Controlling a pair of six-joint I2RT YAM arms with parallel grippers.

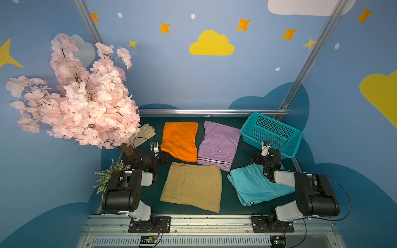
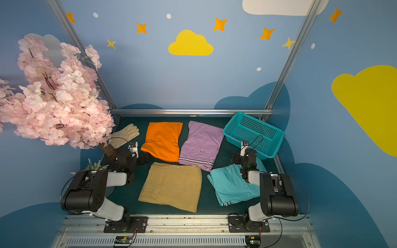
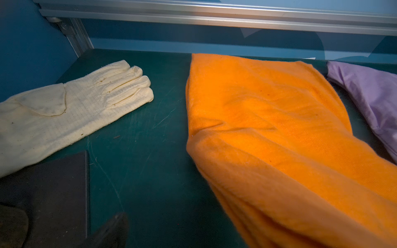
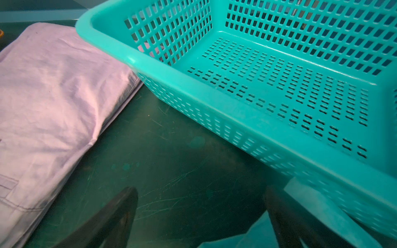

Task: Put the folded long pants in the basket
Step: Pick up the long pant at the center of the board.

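Across the dark green table mat point(image 1: 242, 152), in both top views, four folded long pants are lying flat outside the one rectangular turquoise perforated plastic basket point(image 1: 266, 131), which is sitting at the far right corner. The plain orange pants point(image 1: 179, 140) and the lilac pants point(image 1: 218, 143) with a striped waistband are forming the far row. The khaki tan pants point(image 1: 192, 186) and turquoise blue pants point(image 1: 251, 184) are forming the near row. One cream cloth glove point(image 1: 147, 131) is lying far left. The left gripper point(image 1: 153, 157) is reaching one finger under the orange pants' near corner, and the right gripper point(image 1: 267, 155) is hanging over the turquoise blue pants' far edge. From the left wrist, a dark fingertip point(image 3: 116, 224) is showing near the orange pants, gripping nothing. From the right wrist, two fingers point(image 4: 120, 214) are standing wide apart over bare mat, released, with the basket just ahead and the lilac pants touching its corner.
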